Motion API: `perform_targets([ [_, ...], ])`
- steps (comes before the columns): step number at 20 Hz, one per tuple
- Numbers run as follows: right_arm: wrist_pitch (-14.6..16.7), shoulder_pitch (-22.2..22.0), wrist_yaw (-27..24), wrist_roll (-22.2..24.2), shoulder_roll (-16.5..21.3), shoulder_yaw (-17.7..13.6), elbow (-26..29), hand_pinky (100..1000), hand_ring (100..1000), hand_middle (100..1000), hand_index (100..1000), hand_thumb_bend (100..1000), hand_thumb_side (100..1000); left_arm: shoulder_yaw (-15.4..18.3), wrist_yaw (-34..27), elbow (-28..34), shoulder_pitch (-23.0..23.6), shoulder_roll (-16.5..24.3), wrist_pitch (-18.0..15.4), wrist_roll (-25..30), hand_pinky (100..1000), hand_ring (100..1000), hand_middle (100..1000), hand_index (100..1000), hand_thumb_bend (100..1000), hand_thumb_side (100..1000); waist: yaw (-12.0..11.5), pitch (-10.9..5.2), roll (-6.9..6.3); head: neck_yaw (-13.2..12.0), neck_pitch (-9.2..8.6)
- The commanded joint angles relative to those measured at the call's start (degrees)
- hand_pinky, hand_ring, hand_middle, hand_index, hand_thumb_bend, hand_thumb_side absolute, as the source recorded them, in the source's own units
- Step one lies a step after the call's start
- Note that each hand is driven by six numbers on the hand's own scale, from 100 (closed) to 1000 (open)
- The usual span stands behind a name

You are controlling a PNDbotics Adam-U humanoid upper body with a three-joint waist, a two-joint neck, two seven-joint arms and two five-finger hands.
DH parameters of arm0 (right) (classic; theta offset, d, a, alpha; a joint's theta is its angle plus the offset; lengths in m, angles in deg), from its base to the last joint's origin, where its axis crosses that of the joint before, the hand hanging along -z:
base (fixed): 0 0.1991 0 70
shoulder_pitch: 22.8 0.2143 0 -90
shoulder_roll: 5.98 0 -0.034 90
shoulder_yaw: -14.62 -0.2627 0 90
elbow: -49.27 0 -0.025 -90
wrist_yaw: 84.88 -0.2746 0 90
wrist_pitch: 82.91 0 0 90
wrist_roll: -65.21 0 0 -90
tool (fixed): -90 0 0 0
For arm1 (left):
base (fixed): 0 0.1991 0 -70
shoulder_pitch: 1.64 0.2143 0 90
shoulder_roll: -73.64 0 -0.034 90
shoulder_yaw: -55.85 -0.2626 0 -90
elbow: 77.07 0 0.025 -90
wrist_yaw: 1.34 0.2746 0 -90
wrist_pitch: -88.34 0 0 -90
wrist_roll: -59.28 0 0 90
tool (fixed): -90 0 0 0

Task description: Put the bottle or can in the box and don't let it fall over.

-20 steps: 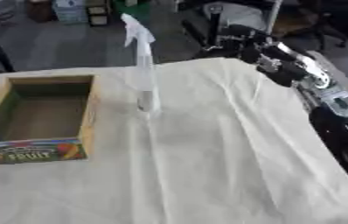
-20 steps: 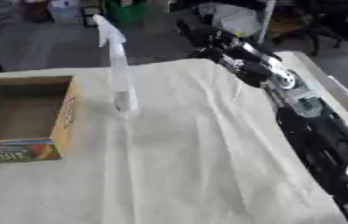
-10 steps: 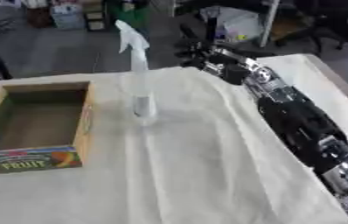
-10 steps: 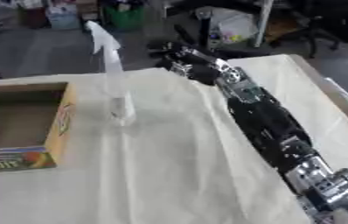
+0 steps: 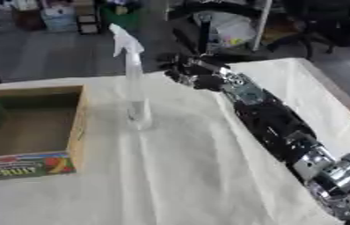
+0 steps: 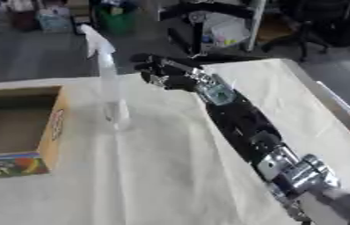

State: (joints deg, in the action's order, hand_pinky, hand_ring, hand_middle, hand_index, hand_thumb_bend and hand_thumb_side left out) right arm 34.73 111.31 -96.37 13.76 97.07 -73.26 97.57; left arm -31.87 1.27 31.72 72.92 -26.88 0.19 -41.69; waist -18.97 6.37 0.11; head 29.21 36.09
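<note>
A tall clear spray bottle (image 5: 135, 83) with a white trigger head stands upright on the cream cloth, a little right of the box. The open cardboard box (image 5: 29, 127), with a fruit print on its front, lies at the left and holds nothing that I can see. My right arm stretches from the lower right across the table. My right hand (image 5: 184, 71) hovers just right of the bottle's upper half, its fingers relaxed and apart, a small gap from the bottle. My left hand shows in neither view.
The cream cloth (image 5: 178, 176) covers the table, whose right edge (image 6: 340, 110) runs diagonally. Beyond the far edge stand chairs, a pole and bins on the floor.
My right arm has swung left and my hand has come from the far right to just beside the bottle. The camera has also shifted. The bottle and box stand as before.
</note>
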Motion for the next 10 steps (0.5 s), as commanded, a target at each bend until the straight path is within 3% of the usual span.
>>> perform_targets([
  [1, 1.04, 1.77, 3.26, -2.65, 1.64, -0.85, -1.26, 1000, 1000, 1000, 1000, 100, 449, -0.34, -0.38, 0.56, -1.25, 0.06, -0.17, 0.45, 749, 753, 618, 798, 537, 576, -0.32, -0.74, 0.13, 0.70, -0.36],
  [10, 2.04, 3.50, 7.58, -7.65, 1.19, -0.33, -1.83, 1000, 1000, 1000, 1000, 100, 455, -0.95, -0.61, -0.01, -2.21, -0.19, -0.37, 1.23, 750, 754, 619, 798, 532, 576, -1.64, -1.46, 1.05, 1.39, 0.07],
])
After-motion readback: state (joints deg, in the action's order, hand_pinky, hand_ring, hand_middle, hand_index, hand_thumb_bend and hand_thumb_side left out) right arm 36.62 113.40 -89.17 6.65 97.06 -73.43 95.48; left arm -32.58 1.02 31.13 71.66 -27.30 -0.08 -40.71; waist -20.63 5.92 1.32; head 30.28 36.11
